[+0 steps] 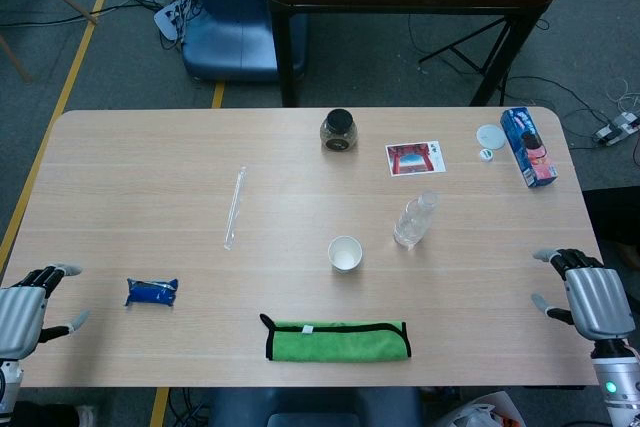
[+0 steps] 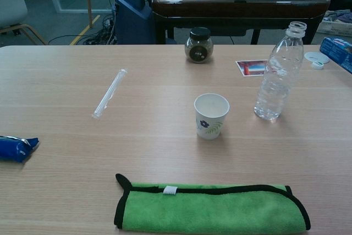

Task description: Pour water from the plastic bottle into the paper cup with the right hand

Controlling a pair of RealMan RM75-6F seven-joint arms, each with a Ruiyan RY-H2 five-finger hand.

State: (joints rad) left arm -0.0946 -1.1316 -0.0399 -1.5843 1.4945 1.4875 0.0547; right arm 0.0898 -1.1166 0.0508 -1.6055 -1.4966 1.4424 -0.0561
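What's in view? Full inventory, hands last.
bottle: 1, clear, uncapped, upright right of centre
cup: 1, white with leaf print, upright at centre, left of the bottle
cloth: 1, green with black edging, folded at near edge
tube: 1, clear, lying left of centre
packet: 1, blue, near left
jar: 1, glass with black lid, far centre
card: 1, red and white, far right of the jar
box: 1, blue, far right
lid: 1, white disc beside the box
table: 1, light wood
left hand: 1, grey, near left edge, holding nothing
right hand: 1, grey, near right edge, holding nothing
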